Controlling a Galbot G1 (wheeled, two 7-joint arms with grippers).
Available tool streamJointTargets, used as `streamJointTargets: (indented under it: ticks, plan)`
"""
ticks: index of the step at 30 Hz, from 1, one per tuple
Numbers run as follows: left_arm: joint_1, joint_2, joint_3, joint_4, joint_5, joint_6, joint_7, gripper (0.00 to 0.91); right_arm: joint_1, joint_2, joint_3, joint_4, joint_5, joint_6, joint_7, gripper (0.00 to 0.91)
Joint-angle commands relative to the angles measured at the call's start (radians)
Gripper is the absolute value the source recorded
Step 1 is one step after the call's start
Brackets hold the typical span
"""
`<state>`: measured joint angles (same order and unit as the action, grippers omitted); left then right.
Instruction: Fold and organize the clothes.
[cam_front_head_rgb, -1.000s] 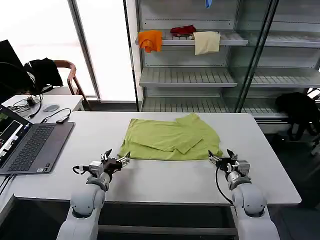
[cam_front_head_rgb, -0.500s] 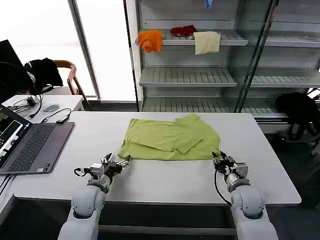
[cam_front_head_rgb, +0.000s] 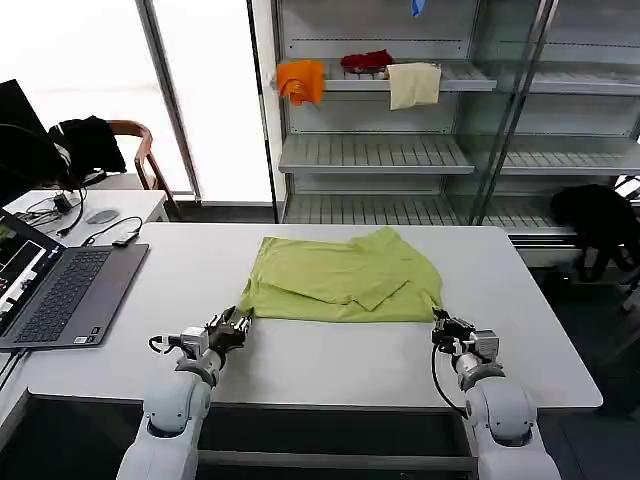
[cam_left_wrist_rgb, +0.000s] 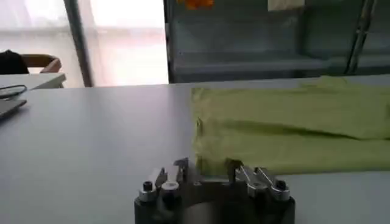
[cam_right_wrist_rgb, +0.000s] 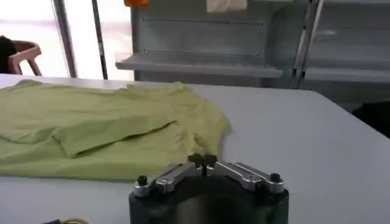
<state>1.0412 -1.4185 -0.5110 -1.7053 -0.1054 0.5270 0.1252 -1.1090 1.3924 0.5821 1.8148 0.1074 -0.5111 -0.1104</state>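
Lime yellow-green cotton, the T-shirt (cam_front_head_rgb: 342, 281) lay folded on the white surface (cam_front_head_rgb: 530, 330), toward its far middle, with one sleeve flap doubled over the top layer. Its near hem ran straight across, facing the robot.

The left gripper (cam_front_head_rgb: 228, 328) rested low at the shirt's near left corner; in the left wrist view (cam_left_wrist_rgb: 206, 172) its fingers (cam_left_wrist_rgb: 177, 172) stood slightly apart, their tips right at the hem, though whether they touched the cloth could not be told. The right gripper (cam_front_head_rgb: 445, 327) gripped the shirt's near right corner, and in the right wrist view (cam_right_wrist_rgb: 203, 161) its fingers (cam_right_wrist_rgb: 196, 160) were pressed together on the cloth.

An open grey laptop (cam_front_head_rgb: 55, 290) sat at the surface's left end. Behind, a glass-fronted shelving unit (cam_front_head_rgb: 380, 155) carried an orange cloth (cam_front_head_rgb: 301, 80), a red cloth (cam_front_head_rgb: 366, 60) and a cream cloth (cam_front_head_rgb: 413, 84) on its upper shelf. A wooden chair (cam_front_head_rgb: 138, 150) with a black garment (cam_front_head_rgb: 85, 142) draped on it stood far left.
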Motion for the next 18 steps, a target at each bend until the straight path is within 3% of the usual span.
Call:
streamJointTargets:
  ticks: [1, 18]
  plan:
    - [-0.001, 0.000, 0.001, 0.003, -0.007, -0.001, -0.001, 0.010, -0.020, 0.000, 0.004, 0.012, -0.002, 0.010, -0.003, 0.000]
    - [0.095, 0.033, -0.003, -0.097, 0.000, 0.000, -0.026, 0.000, -0.211, -0.001, 0.016, 0.168, 0.022, 0.045, -0.018, 0.000]
